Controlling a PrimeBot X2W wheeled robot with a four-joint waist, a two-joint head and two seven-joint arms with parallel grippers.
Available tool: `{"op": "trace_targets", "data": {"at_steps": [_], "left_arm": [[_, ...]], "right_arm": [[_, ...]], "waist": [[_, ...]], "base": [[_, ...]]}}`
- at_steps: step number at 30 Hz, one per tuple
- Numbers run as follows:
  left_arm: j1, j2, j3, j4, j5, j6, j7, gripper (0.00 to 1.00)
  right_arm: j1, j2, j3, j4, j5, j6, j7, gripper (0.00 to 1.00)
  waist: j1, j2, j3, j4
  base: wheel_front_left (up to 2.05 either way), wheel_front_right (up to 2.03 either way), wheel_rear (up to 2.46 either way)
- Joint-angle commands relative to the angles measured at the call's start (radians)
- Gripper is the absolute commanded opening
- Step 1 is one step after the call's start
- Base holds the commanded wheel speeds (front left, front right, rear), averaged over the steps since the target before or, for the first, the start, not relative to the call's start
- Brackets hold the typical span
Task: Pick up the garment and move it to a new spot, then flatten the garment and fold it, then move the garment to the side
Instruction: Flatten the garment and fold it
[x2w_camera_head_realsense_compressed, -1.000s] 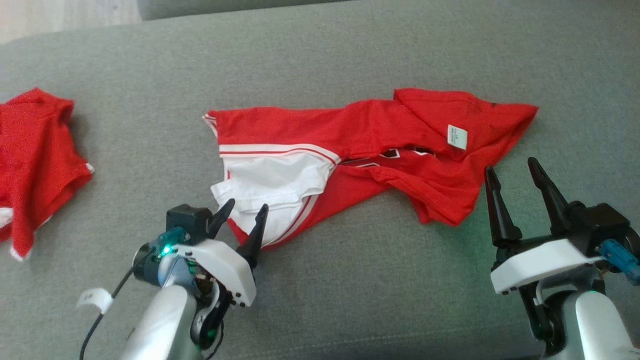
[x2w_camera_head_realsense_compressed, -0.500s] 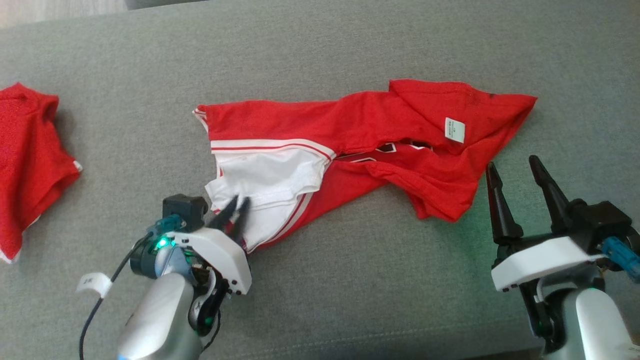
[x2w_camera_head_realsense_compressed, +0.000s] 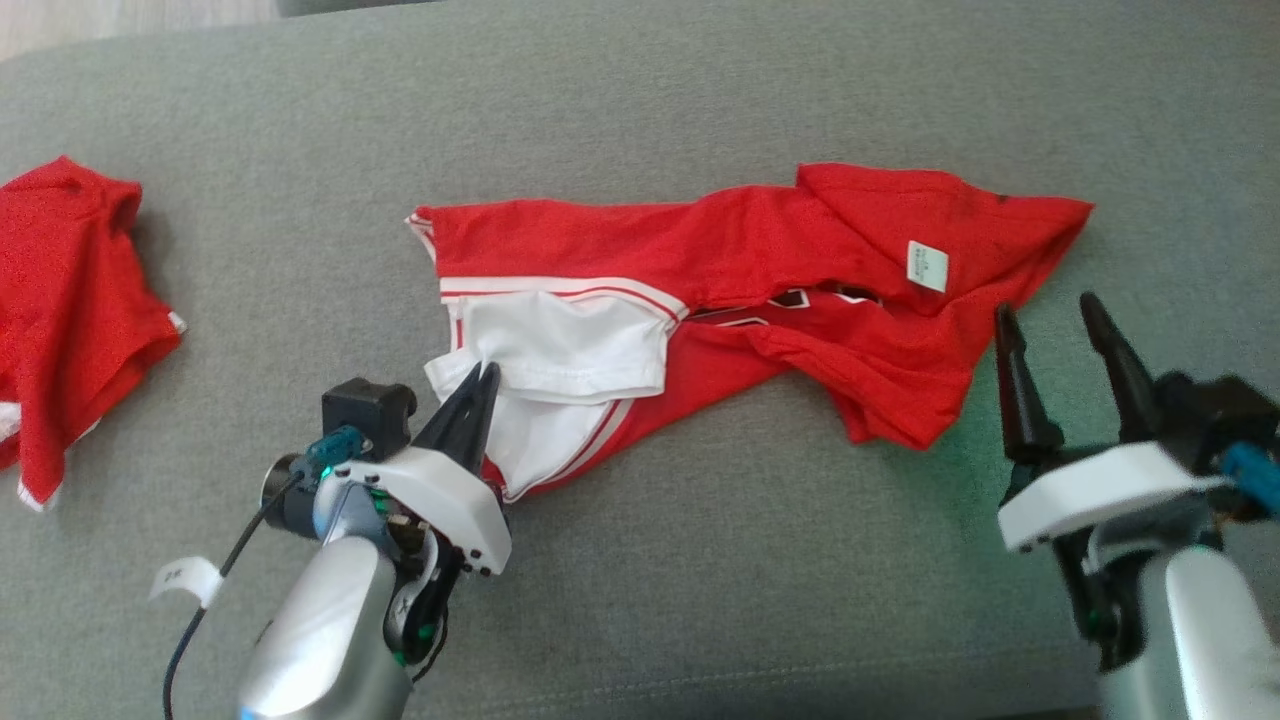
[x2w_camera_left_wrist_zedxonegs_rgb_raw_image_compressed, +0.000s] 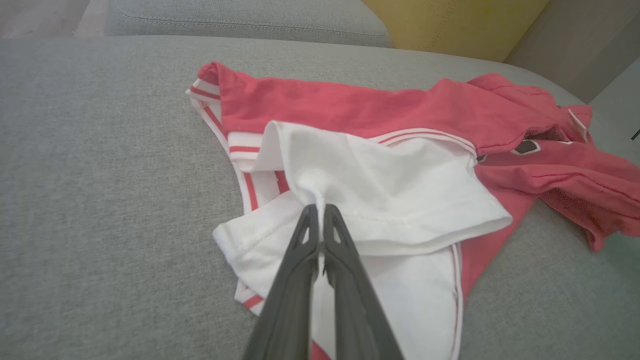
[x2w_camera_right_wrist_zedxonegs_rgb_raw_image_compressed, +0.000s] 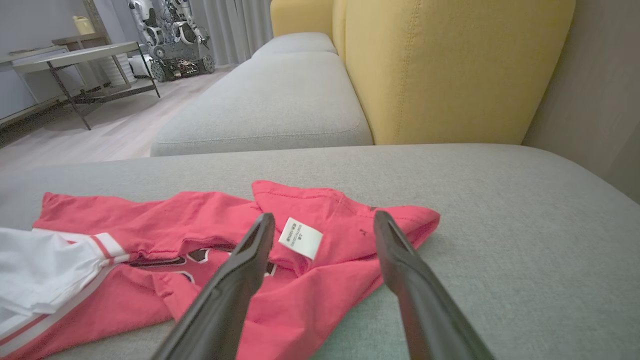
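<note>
A crumpled red garment (x2w_camera_head_realsense_compressed: 760, 250) with a white sleeve (x2w_camera_head_realsense_compressed: 575, 350) and a small white label (x2w_camera_head_realsense_compressed: 926, 266) lies across the grey cushion (x2w_camera_head_realsense_compressed: 700, 560). My left gripper (x2w_camera_head_realsense_compressed: 482, 375) is shut on a pinch of the white sleeve fabric (x2w_camera_left_wrist_zedxonegs_rgb_raw_image_compressed: 320, 192), which bunches up at the fingertips. My right gripper (x2w_camera_head_realsense_compressed: 1050, 320) stands open just off the garment's right end, with nothing between its fingers. In the right wrist view the label (x2w_camera_right_wrist_zedxonegs_rgb_raw_image_compressed: 300, 238) shows between the two open fingers (x2w_camera_right_wrist_zedxonegs_rgb_raw_image_compressed: 250, 260), beyond them.
A second red garment (x2w_camera_head_realsense_compressed: 70, 300) lies at the cushion's left edge. A yellow backrest (x2w_camera_right_wrist_zedxonegs_rgb_raw_image_compressed: 450, 65) rises behind the cushion, and another grey cushion (x2w_camera_right_wrist_zedxonegs_rgb_raw_image_compressed: 270, 105) lies beyond. A table (x2w_camera_right_wrist_zedxonegs_rgb_raw_image_compressed: 75, 57) and a robot (x2w_camera_right_wrist_zedxonegs_rgb_raw_image_compressed: 170, 30) stand on the floor far off.
My left gripper went from open astride the white sleeve's edge to shut on it, and the sleeve fabric has pulled up slightly. The right gripper stays open. The camera shifted a little.
</note>
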Motion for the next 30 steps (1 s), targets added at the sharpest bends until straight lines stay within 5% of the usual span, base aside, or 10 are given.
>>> {"op": "trace_targets", "data": {"at_steps": [1, 13, 25, 26, 27, 28, 30], "left_arm": [[-0.040, 0.015, 0.027, -0.044, 0.008, 0.010, -0.012, 0.00], [-0.090, 0.000, -0.019, -0.091, 0.011, 0.008, -0.009, 0.00], [-0.132, -0.014, -0.048, -0.070, 0.001, 0.008, -0.038, 0.00], [-0.134, -0.014, -0.049, -0.066, -0.001, 0.008, -0.040, 0.00], [-0.135, -0.014, -0.049, -0.062, -0.002, 0.008, -0.043, 0.00], [-0.137, -0.014, -0.050, -0.059, -0.002, 0.008, -0.045, 0.00], [-0.140, -0.013, -0.050, -0.053, -0.003, 0.011, -0.050, 0.00]], "right_arm": [[-0.061, -0.016, 0.007, -0.009, 0.009, -0.001, 0.007, 1.00], [-0.384, -0.125, -0.022, 0.380, 0.069, -0.001, 0.125, 1.00], [-0.584, -0.173, 0.066, 0.669, 0.127, -0.001, 0.179, 1.00], [-0.592, -0.173, 0.075, 0.685, 0.136, -0.001, 0.184, 0.50], [-0.599, -0.175, 0.086, 0.697, 0.145, -0.001, 0.184, 0.17], [-0.605, -0.178, 0.094, 0.704, 0.152, -0.001, 0.177, 0.00], [-0.613, -0.185, 0.106, 0.716, 0.166, -0.001, 0.159, 0.00]], "waist": [[0.0000, 0.0000, 0.004, 0.007], [0.0000, 0.0000, 0.084, 0.081], [0.0000, 0.0000, 0.129, 0.117], [0.0000, 0.0000, 0.129, 0.116], [0.0000, 0.0000, 0.130, 0.116], [0.0000, 0.0000, 0.131, 0.115], [0.0000, 0.0000, 0.131, 0.113]], "base": [[0.00, 0.00, 0.00], [0.00, 0.00, 0.00], [0.00, 0.00, 0.00], [0.00, 0.00, 0.00], [0.00, 0.00, 0.00], [0.00, 0.00, 0.00], [0.00, 0.00, 0.00]]}}
